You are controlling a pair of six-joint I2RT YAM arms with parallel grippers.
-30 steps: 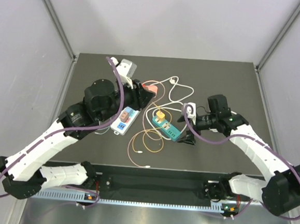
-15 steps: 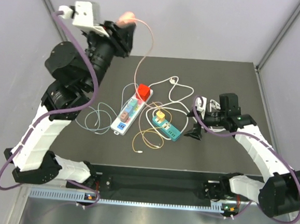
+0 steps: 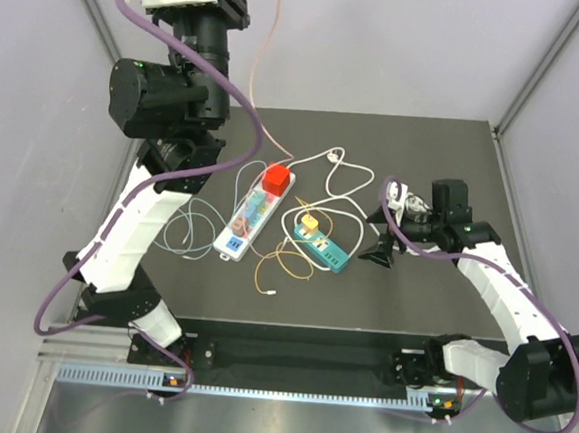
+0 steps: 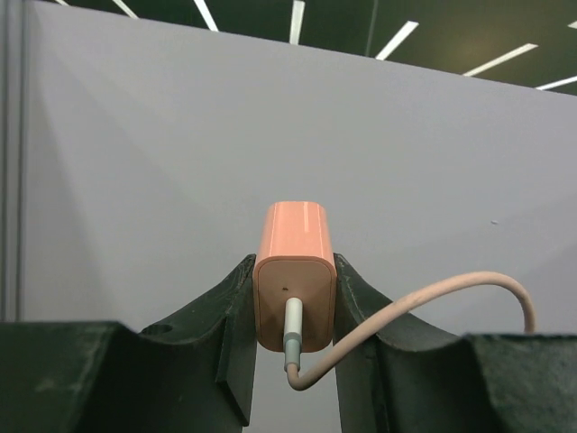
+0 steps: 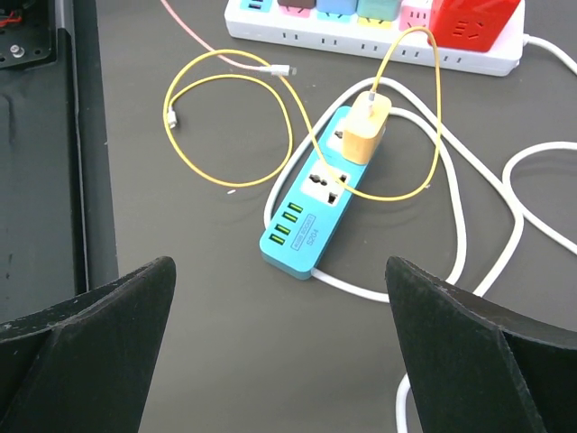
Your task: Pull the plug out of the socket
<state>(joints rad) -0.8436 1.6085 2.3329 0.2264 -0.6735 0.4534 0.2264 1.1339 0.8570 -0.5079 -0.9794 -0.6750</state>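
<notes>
Left gripper high above table, clenched on pink plug; plug's long axis along fingers, cable end facing wrist camera (prongs hidden); pink cable hangs tableward; right gripper spread wide beside teal strip

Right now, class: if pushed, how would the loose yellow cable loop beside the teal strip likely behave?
Probably floppy: the yellow cable lies in slack loops, so it should deform, not slide whole. Its plugged-in yellow charger likely tethers one end.
</notes>
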